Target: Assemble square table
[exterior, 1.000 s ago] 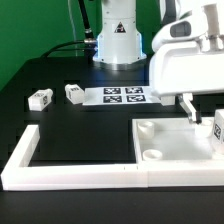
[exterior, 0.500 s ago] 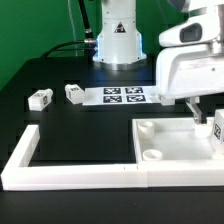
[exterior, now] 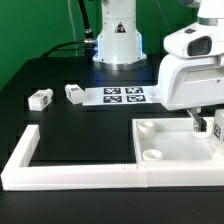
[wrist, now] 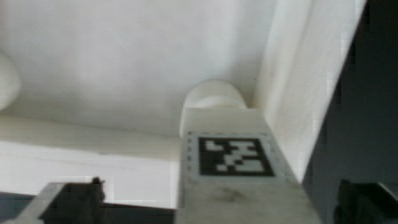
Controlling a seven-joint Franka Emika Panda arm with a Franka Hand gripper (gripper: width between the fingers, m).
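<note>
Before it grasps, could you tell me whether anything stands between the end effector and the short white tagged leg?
Nothing visible does: in the wrist view the short white plastic leg with its black-and-white tag shows unobstructed between the fingers of the open end effector.

Robotics laboratory bench. A white robot arm's base point(exterior: 117, 35) stands at the back of a matte black table point(exterior: 90, 125) with a green surround point(exterior: 25, 40). A marker board point(exterior: 122, 96) of printed tags and a white border wall point(exterior: 60, 175) lie on the tabletop, and cables point(exterior: 62, 46) run behind.
</note>
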